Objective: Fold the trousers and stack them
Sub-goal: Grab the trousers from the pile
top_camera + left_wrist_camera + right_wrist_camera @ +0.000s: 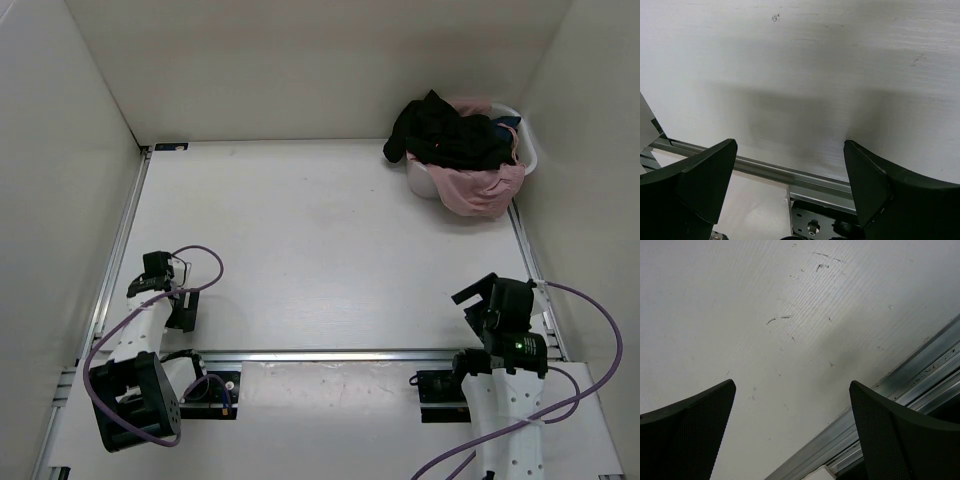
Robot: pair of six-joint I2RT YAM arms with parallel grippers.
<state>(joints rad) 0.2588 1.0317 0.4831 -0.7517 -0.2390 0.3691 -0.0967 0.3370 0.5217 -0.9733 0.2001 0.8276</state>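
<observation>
At the near left, the left gripper (790, 150) sits low over the bare table (300, 250), jaws wide apart and holding nothing. At the near right, the right gripper (792, 390) is the same, open and empty. The trousers (445, 130) lie bunched in the white basket (425, 182) at the far right corner, on top of a pink garment (485, 192). Folding looks not yet begun. The next move probably calls for the right arm to reach far and pinch only the black fabric.

White walls (300, 60) on three sides — scuffed white table (300, 230), metal rail (330, 354) across near edge; even light.
</observation>
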